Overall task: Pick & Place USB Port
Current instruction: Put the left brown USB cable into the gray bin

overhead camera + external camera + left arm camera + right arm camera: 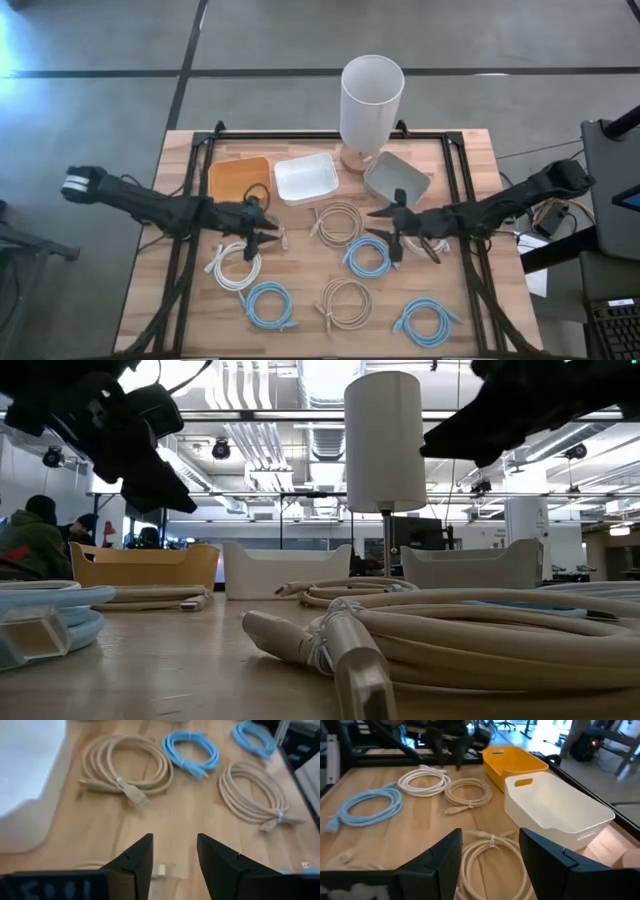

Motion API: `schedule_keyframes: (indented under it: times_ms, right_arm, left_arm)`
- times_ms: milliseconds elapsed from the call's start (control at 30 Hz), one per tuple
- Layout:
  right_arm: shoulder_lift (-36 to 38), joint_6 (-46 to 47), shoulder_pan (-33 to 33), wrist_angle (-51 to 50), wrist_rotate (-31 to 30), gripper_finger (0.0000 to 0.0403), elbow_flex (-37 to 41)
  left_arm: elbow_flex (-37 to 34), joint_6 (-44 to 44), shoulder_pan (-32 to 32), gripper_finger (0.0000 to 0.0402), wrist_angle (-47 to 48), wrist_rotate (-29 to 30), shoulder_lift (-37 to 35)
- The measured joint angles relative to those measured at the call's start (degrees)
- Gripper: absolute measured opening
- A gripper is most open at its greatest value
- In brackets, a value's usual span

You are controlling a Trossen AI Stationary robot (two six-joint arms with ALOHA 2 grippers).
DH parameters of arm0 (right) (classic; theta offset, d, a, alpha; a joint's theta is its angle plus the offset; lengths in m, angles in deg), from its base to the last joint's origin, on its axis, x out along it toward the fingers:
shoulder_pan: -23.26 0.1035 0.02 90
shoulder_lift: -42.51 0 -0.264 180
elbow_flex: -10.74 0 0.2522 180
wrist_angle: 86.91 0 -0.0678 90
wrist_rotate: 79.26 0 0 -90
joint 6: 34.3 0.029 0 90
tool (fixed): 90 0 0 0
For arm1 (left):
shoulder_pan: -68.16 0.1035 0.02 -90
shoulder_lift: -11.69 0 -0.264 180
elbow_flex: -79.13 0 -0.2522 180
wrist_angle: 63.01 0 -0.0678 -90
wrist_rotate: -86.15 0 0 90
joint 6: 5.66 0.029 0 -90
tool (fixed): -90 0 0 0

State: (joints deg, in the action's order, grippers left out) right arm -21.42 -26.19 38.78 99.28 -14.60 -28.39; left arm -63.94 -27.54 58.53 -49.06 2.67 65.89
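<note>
Several coiled USB cables lie flat on the wooden table: a beige coil (338, 222) at the centre, blue coils (368, 257) (268, 303) (428, 322), a white coil (235, 265) and a second beige coil (345, 300). My left gripper (268, 228) hovers open and empty above the table near the orange bin (240, 178); a small cable plug (162, 869) lies on the wood below its fingers (174, 862). My right gripper (385, 222) hovers open and empty just right of the centre beige coil (492, 862), its fingertips (490, 860) pointing toward the table's left.
An orange bin (515, 762), a white bin (305, 178) and a grey bin (397, 180) stand in a row at the back. A tall white cylinder on a wooden foot (372, 100) rises behind them. A black frame (455, 200) edges the table. People sit in the room behind (30, 540).
</note>
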Motion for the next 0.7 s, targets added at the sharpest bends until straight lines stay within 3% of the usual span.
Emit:
schedule_keyframes:
  times_ms: [133,267,700]
  right_arm:
    - [-2.3,1.7,-2.0,-0.3,4.4,0.0194,-1.5]
    - [-3.8,2.7,-3.4,-0.5,4.9,0.0194,-1.6]
    - [-7.9,4.0,-4.5,-1.3,4.8,0.0194,-1.2]
  left_arm:
    - [4.3,-5.0,-1.7,0.0149,9.1,3.9,5.2]
    - [7.7,-5.9,-1.6,0.0149,16.6,5.5,10.4]
    - [11.3,-5.2,-1.6,0.0149,19.5,2.8,25.1]
